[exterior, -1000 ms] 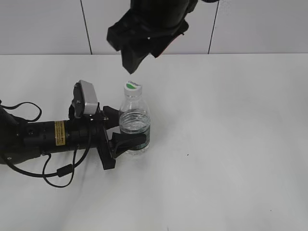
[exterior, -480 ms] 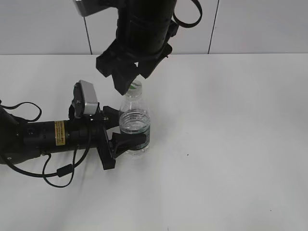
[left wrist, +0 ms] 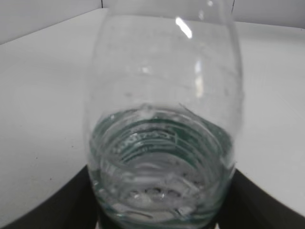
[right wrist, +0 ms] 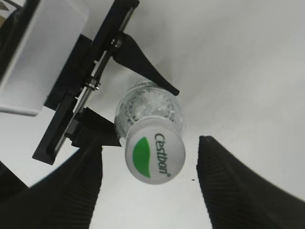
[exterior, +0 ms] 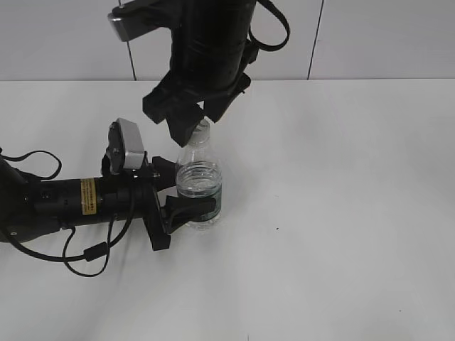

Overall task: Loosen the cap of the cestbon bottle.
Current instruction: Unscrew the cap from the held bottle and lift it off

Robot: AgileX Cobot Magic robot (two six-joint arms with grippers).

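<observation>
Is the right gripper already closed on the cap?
No, open: the right gripper's fingers stand apart on both sides of the cap, with gaps showing.

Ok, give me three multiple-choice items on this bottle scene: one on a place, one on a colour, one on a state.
1. Where is the right hand?
A. Over the cap, fingers either side
B. On the table, far right
C. Under the bottle

2. What colour is the mark on the cap?
A. Red
B. Green
C. Blue

3. What is the left hand doing?
A. Hanging open, clear of the bottle
B. Gripping the cap
C. Clamping the bottle's body

Answers: 1 A, the right wrist view shows a finger on each side of the cap with gaps. 2 B, a green oval beside the lettering. 3 C, its fingers hug the bottle in the exterior view.
</observation>
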